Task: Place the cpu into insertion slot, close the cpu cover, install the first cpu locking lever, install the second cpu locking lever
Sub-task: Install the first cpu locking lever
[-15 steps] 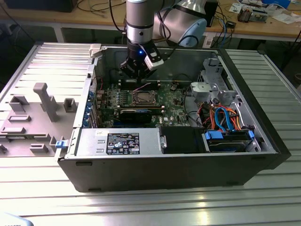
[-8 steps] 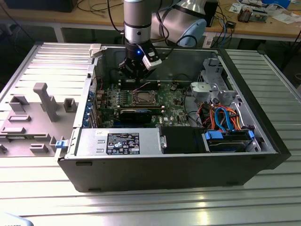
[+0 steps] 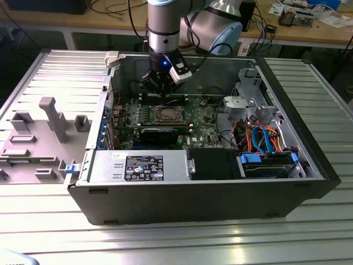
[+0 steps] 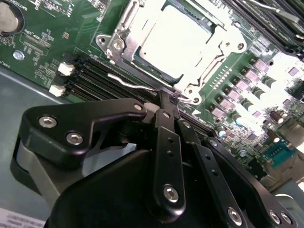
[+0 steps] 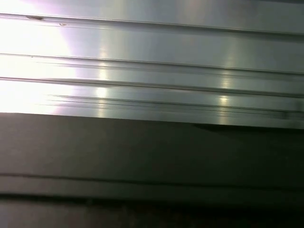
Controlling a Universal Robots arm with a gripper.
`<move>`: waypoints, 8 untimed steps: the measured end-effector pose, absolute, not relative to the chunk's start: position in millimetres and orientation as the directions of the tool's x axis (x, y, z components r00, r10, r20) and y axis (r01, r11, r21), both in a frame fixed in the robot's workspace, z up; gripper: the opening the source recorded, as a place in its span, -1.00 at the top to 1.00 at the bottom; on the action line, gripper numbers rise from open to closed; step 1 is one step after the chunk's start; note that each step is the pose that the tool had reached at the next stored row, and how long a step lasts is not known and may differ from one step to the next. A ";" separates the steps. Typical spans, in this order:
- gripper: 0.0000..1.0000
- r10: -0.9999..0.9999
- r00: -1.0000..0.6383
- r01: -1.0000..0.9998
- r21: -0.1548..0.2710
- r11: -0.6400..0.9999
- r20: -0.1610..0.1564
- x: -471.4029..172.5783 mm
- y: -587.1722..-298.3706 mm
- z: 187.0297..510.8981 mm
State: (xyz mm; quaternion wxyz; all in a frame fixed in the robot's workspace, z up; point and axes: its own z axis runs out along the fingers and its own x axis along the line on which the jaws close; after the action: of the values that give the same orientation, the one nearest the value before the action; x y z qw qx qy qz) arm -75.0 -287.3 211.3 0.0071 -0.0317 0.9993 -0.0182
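CPU (image 4: 173,40) is sitting in the insertion slot (image 3: 167,115) near the middle of the green motherboard (image 3: 201,118), and its plain silver top is glaring bright in the second wrist view. From large to small: the ribbed metal counter (image 3: 49,66) is carrying an open computer case (image 3: 309,160), which is lying on its side with the motherboard flat inside it. A grey moulded fixture tray (image 3: 38,132) is resting on the counter at the exterior view's left of the case. The robot arm (image 3: 165,22) is reaching down into the case from above, over the far edge of the board. A black card (image 3: 160,134) is lying just in front of the socket, and a bundle of orange and blue cables (image 3: 259,138) is sitting toward the exterior view's right.

The cpu cover (image 4: 216,52) is lying down over the chip, framing its edges. The gripper (image 4: 167,97) is hanging low beside one corner of the socket, its fingers (image 4: 164,123) drawn tightly together with their tips at a thin bent wire locking lever (image 4: 133,85); whether they are actually pinching that wire cannot be told. Black memory slots (image 4: 88,76) are running alongside the lever.
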 end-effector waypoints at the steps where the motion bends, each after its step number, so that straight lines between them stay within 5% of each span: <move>1: 0.79 -0.064 -0.998 -0.063 -0.037 0.997 -0.013 -73.7 -287.3 210.8; 8: 0.79 -0.064 -0.998 -0.064 -0.037 0.997 -0.012 -60.4 -287.3 207.0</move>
State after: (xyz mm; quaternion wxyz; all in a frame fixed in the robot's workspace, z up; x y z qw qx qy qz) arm -60.4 -287.3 207.0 0.0064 -0.0319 0.9993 -0.0181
